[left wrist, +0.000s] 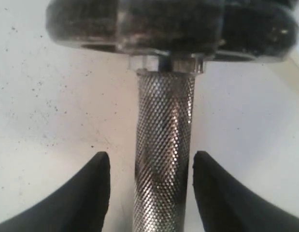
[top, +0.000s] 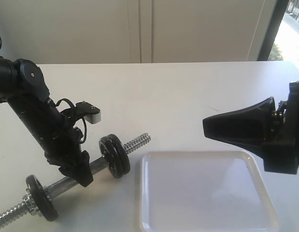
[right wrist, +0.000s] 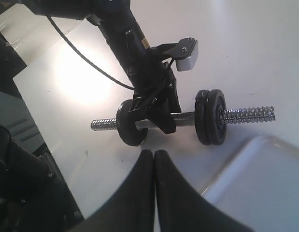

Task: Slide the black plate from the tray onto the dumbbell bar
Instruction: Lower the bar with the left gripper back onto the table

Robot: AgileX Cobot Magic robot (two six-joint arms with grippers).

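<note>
The dumbbell bar [top: 98, 165] lies on the white table left of the tray [top: 197, 153], which holds no disc. Two black discs [top: 114, 155] sit pressed together on the bar near its bare threaded end [top: 138, 142]. I cannot tell which of them is the black plate. A third disc [top: 41, 197] sits near the other end. My left gripper [top: 81, 176] is open, straddling the bar's knurled middle [left wrist: 163, 145] with a gap at each finger. My right gripper [top: 206, 126] hovers over the tray's right side, shut and empty. It [right wrist: 154, 154] points toward the bar [right wrist: 185, 116].
The table's far edge meets a pale wall. The left arm [top: 38, 116] slants down from the left with a small white camera block [top: 93, 116] beside it. Table surface lies beyond the bar and the tray.
</note>
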